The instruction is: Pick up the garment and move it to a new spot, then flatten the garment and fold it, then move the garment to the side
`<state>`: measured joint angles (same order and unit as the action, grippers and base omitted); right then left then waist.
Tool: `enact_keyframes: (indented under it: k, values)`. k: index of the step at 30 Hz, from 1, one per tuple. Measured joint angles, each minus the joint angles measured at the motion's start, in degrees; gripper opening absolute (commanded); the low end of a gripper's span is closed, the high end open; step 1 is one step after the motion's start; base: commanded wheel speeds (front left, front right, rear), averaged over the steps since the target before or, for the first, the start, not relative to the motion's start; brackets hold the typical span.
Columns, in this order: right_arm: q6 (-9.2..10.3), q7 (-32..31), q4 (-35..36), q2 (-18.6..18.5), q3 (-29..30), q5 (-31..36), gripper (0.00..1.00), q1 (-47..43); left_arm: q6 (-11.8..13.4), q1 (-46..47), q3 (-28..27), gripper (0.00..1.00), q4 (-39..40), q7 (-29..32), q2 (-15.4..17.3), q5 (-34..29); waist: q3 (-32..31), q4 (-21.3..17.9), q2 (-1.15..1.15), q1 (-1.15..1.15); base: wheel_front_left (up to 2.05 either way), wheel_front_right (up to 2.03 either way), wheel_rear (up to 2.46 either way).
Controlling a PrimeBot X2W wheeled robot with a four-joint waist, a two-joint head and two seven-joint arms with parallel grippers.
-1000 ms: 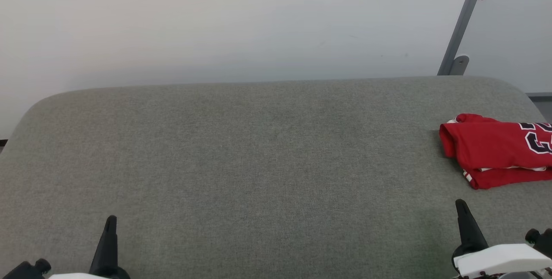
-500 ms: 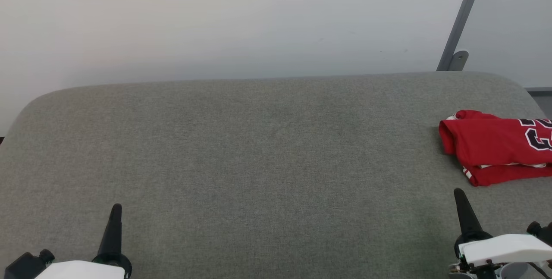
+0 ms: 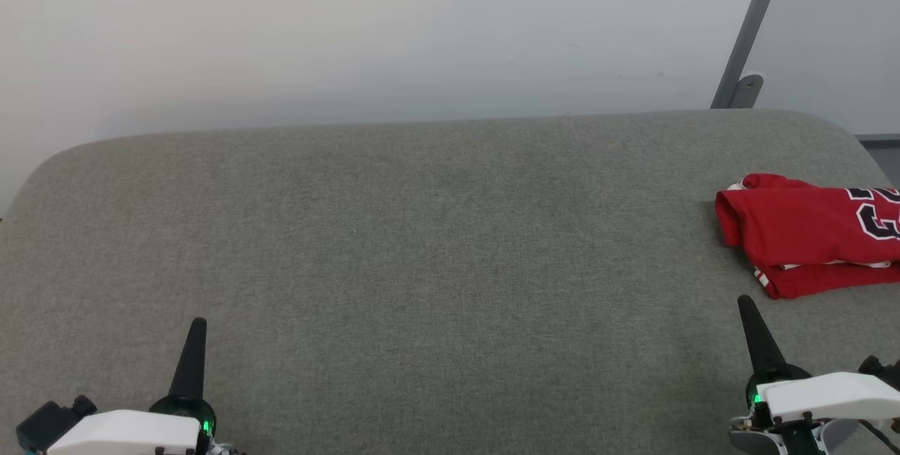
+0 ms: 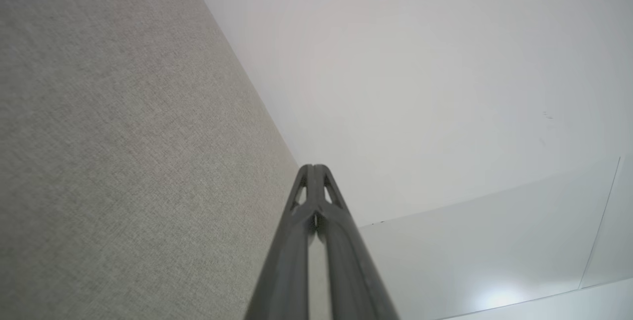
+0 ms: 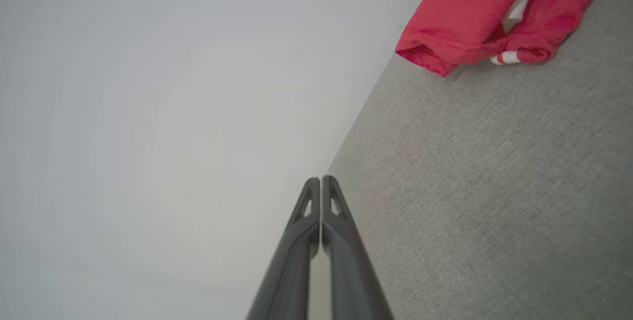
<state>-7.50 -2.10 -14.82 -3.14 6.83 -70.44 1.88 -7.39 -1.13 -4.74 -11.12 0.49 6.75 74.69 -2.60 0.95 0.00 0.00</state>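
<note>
Grey fabric-topped counter [image 3: 422, 244] took up most of the head view, w/ a plain pale wall [image 3: 351, 33] behind it and a grey post [image 3: 752, 26] at the far R.

The garment [image 3: 801, 230] lay at the counter's R side, near the far R corner, cut off by the frame edge. It was doubled over into a compact red bundle, w/ part of the black number facing up and a bit of striped trim [image 3: 761, 281] poking out at the near edge. In the R wrist view the layers [image 5: 470, 8] looked stacked but a little loose, w/ white showing btwn them.

Left end effector [image 3: 199, 325] sat low at the near L, fingers pressed together, nothing in them — well apart from the garment. Right end effector [image 3: 747, 307] was also closed and empty, near the bundle but not touching.

Judgement: fold looked done and the garment already off to the side, so prob. the last step, w/ arms at rest. Any further move — e.g. tidying the loose layers — would call for the R fingers to open first, then come in low at the near edge.
</note>
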Motion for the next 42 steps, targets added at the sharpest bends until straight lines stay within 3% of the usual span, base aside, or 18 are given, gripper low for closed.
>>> enact_keyframes:
  k: [42]
  values:
    - [0.0,-3.6,0.5,0.2,-0.2,-18.1,0.0,3.4,0.0,5.7,-1.3,0.0,-2.5,4.9,-3.2,14.7,2.2,-0.8,0.0,0.0,0.0,0.0,0.0]
